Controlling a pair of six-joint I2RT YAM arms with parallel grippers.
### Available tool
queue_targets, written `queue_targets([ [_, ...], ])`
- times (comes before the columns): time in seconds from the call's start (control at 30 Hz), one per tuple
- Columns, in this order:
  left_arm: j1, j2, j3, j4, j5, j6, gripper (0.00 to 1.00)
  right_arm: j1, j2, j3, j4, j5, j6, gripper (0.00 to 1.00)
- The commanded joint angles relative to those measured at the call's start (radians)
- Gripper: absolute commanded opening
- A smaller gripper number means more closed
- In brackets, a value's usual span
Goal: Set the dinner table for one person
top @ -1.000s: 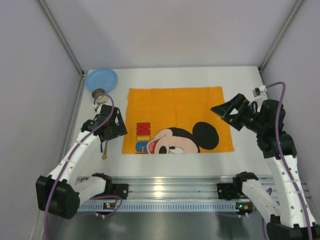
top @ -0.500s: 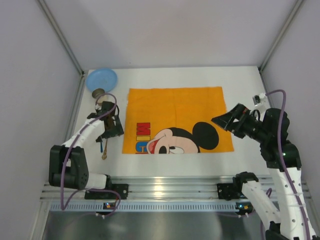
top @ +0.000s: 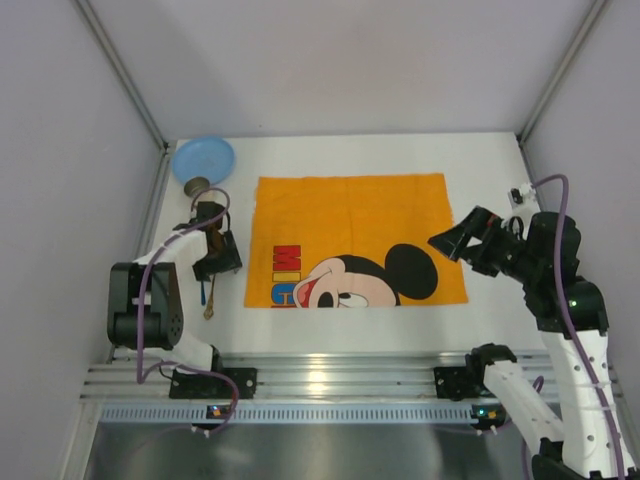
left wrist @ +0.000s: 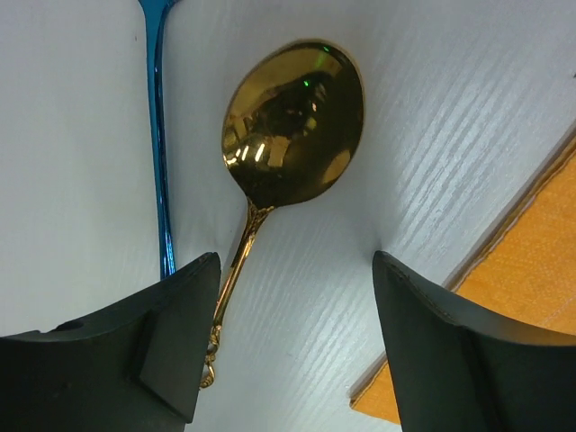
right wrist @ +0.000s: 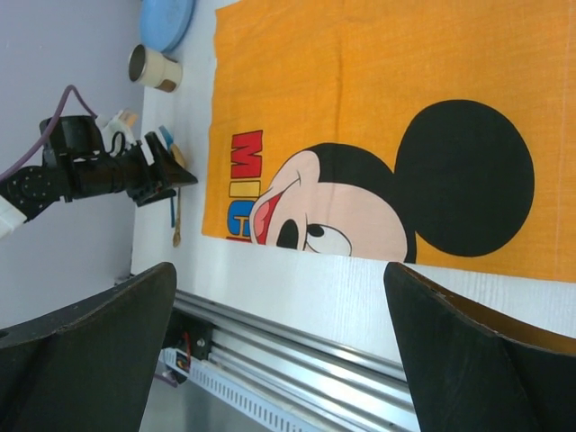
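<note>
Left gripper (left wrist: 295, 270) low over the left side of the desk (top: 350, 325), aimed down at the white surface, jaws spread and pinching nothing yet. Straddles the thin handle of a gold spoon (left wrist: 292, 126); handle close against the finger (left wrist: 171, 342) on the left of the wrist view, touching or not cannot tell. Spoon bowl just beyond the fingertips, flat on the desk, shiny enough to mirror the lights. Just left of the spoon in that view, a slim blue utensil (left wrist: 157, 135), lying roughly alongside, its lower end hidden behind the same finger; which kind of utensil, cannot tell.

Further back, in the far left corner of the desk, a blue plate (top: 203, 158), and a small tan cup (top: 197, 186) just beside its near rim.

Desk itself: large, plain white, underneath everything else, reaching from the left wall to the right one, with a ribbed aluminium rail (top: 330, 375) along its near edge.

Across the middle, an orange cloth (top: 350, 210) spread flat, Mickey Mouse face and red letters at its near edge, its left edge near the left gripper and showing as an orange corner at the lower right of the left wrist view.

Right gripper (right wrist: 279, 270) raised over the right side of the desk, above the cloth's right edge, tilted toward the cloth, jaws spread wide, gripping nothing
</note>
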Motion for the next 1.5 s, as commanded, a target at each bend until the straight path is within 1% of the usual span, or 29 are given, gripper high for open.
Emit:
queue_targets([
  [0.0, 0.061, 0.044, 0.006, 0.082, 0.023, 0.037, 0.73, -0.007, 0.005, 0.057, -0.026, 0.043, -0.027, 1.00],
  [0.1, 0.094, 0.076, 0.006, 0.100, 0.034, 0.038, 0.68, -0.009, 0.017, 0.072, -0.032, 0.060, -0.036, 1.00],
  [0.13, 0.102, 0.093, 0.006, 0.106, 0.069, 0.038, 0.67, -0.007, 0.022, 0.082, -0.037, 0.064, -0.038, 1.00],
  [0.27, 0.107, 0.157, 0.010, 0.120, 0.129, 0.040, 0.54, -0.009, 0.039, 0.105, -0.049, 0.090, -0.058, 1.00],
  [0.3, 0.107, 0.169, 0.018, 0.119, 0.143, 0.040, 0.48, -0.009, 0.040, 0.108, -0.055, 0.098, -0.062, 1.00],
  [0.33, 0.105, 0.189, 0.024, 0.119, 0.149, 0.040, 0.45, -0.009, 0.043, 0.112, -0.060, 0.101, -0.064, 1.00],
  [0.4, 0.107, 0.200, 0.033, 0.125, 0.168, 0.041, 0.40, -0.009, 0.048, 0.115, -0.063, 0.112, -0.073, 1.00],
  [0.5, 0.107, 0.214, 0.044, 0.134, 0.177, 0.040, 0.37, -0.009, 0.049, 0.115, -0.066, 0.124, -0.074, 1.00],
  [0.7, 0.107, 0.269, 0.084, 0.159, 0.187, 0.029, 0.24, -0.009, 0.053, 0.125, -0.069, 0.133, -0.090, 1.00],
  [0.73, 0.107, 0.284, 0.094, 0.159, 0.219, 0.029, 0.18, -0.009, 0.051, 0.131, -0.075, 0.135, -0.094, 1.00],
  [0.8, 0.107, 0.300, 0.125, 0.159, 0.221, 0.027, 0.15, -0.007, 0.056, 0.135, -0.080, 0.138, -0.108, 1.00],
  [0.87, 0.105, 0.323, 0.150, 0.165, 0.220, 0.029, 0.05, -0.009, 0.056, 0.145, -0.095, 0.139, -0.120, 1.00],
  [0.93, 0.104, 0.347, 0.162, 0.168, 0.221, 0.030, 0.00, -0.009, 0.057, 0.155, -0.104, 0.143, -0.131, 1.00],
  [1.1, 0.098, 0.358, 0.216, 0.148, 0.232, 0.023, 0.00, -0.009, 0.065, 0.180, -0.127, 0.129, -0.168, 1.00],
  [1.2, 0.084, 0.298, 0.262, 0.117, 0.203, 0.006, 0.00, -0.009, 0.068, 0.192, -0.131, 0.112, -0.183, 1.00],
  [1.23, 0.078, 0.265, 0.278, 0.085, 0.203, 0.004, 0.00, -0.007, 0.069, 0.197, -0.132, 0.110, -0.189, 1.00],
  [1.3, 0.058, 0.234, 0.331, 0.054, 0.152, 0.003, 0.00, -0.009, 0.062, 0.203, -0.132, 0.103, -0.196, 1.00],
  [1.4, 0.035, 0.159, 0.393, -0.002, 0.132, 0.003, 0.00, -0.009, 0.046, 0.218, -0.143, 0.103, -0.205, 1.00],
  [1.47, 0.027, 0.136, 0.429, -0.030, 0.129, -0.002, 0.00, -0.007, 0.030, 0.223, -0.152, 0.101, -0.208, 1.00],
])
